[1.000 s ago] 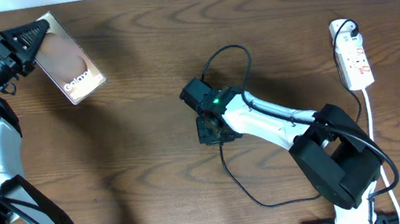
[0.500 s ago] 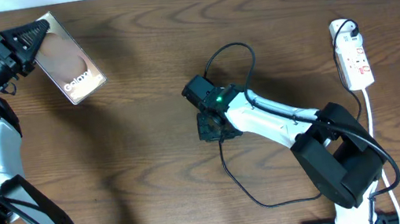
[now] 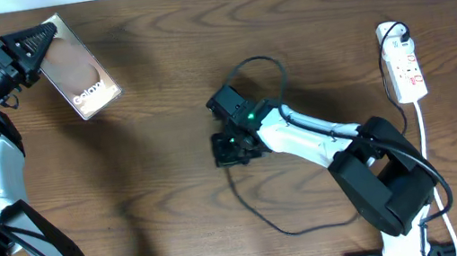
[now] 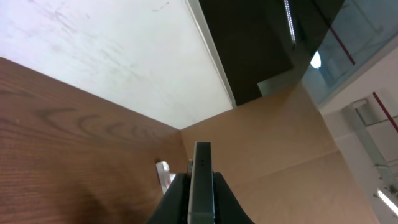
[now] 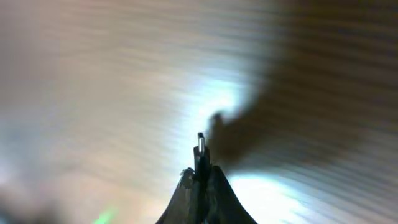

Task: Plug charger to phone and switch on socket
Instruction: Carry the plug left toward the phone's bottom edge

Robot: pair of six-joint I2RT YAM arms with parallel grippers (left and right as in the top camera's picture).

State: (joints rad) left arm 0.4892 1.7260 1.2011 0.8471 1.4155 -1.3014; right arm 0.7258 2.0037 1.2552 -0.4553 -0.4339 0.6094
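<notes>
Left gripper (image 3: 35, 39) sits at the far-left corner, clamped shut on one end of the flat grey-brown rectangular phone (image 3: 81, 74), white lettering facing up. In the left wrist view the phone shows edge-on between the closed fingers. Right gripper (image 3: 232, 148) is mid-surface over the dark brown wooden surface (image 3: 151, 158), pinched shut on the long thin black charger (image 3: 265, 218). The right wrist view is blurred, but the small black plug tip (image 5: 200, 142) pokes out between the fingers. The cable loops behind the wrist and trails toward the near edge. The white oblong socket (image 3: 404, 61) with red marks lies at the right edge, well apart from both grippers, with its white cord (image 3: 425, 139) running nearward.
</notes>
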